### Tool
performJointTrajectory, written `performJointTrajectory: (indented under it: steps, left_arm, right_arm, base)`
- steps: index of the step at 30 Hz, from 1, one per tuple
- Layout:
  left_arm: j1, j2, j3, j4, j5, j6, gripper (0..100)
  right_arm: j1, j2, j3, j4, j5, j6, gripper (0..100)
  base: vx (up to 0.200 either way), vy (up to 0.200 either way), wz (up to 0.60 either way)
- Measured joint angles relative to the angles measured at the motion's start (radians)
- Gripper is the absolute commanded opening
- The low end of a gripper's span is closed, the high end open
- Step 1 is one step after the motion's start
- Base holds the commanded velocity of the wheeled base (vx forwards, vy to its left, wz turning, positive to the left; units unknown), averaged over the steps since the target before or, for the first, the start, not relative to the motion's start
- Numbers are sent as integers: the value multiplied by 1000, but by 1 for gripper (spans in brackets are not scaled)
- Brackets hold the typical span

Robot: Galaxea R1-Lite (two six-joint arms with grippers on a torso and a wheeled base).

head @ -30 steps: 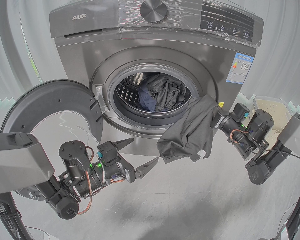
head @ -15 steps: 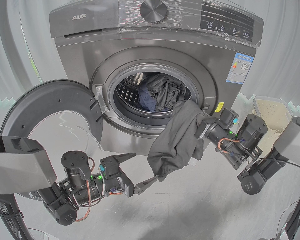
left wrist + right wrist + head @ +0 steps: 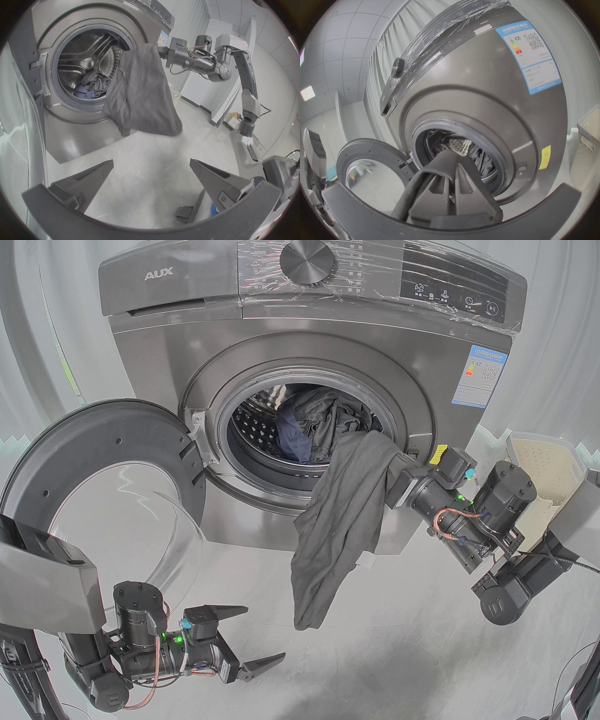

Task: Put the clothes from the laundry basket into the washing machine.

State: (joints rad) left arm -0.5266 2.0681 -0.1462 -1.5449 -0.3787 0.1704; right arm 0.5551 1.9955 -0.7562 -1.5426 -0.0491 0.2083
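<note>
A dark grey garment (image 3: 340,521) hangs from my right gripper (image 3: 392,472), which is shut on its upper edge at the right rim of the washing machine's (image 3: 187,346) round opening. The cloth drapes down in front of the machine toward the floor. In the right wrist view the closed fingers (image 3: 450,187) pinch the dark garment (image 3: 409,193) before the drum opening (image 3: 462,150). Dark clothes (image 3: 319,424) lie inside the drum. My left gripper (image 3: 247,642) is open and empty, low over the floor at the left; its fingers (image 3: 90,176) frame the hanging garment (image 3: 140,90).
The round washer door (image 3: 94,452) stands swung open to the left, above my left arm. A cream perforated laundry basket (image 3: 550,471) sits on the floor at the machine's right side, behind my right arm. Bare grey floor (image 3: 375,665) spreads in front.
My right gripper carried the garment left toward the drum opening; the cloth now hangs longer and straighter. My left arm dropped down and back toward the lower left, still open.
</note>
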Motion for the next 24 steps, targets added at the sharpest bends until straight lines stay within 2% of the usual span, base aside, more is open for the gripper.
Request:
performJointTrajectory:
  steps: [12,20,24]
  left_arm:
    - [2,5,103,0,-7,5,100]
    - [-2,7,-17,0,0,-7,100]
    - [-8,14,-111,0,6,-24,100]
  right_arm:
    - [-66,6,-48,1,-13,11,0]
    - [-21,7,-41,1,-11,9,0]
    - [14,5,-29,1,-10,6,0]
  base:
    - [0,0,0]
    - [0,0,0]
    - [0,0,0]
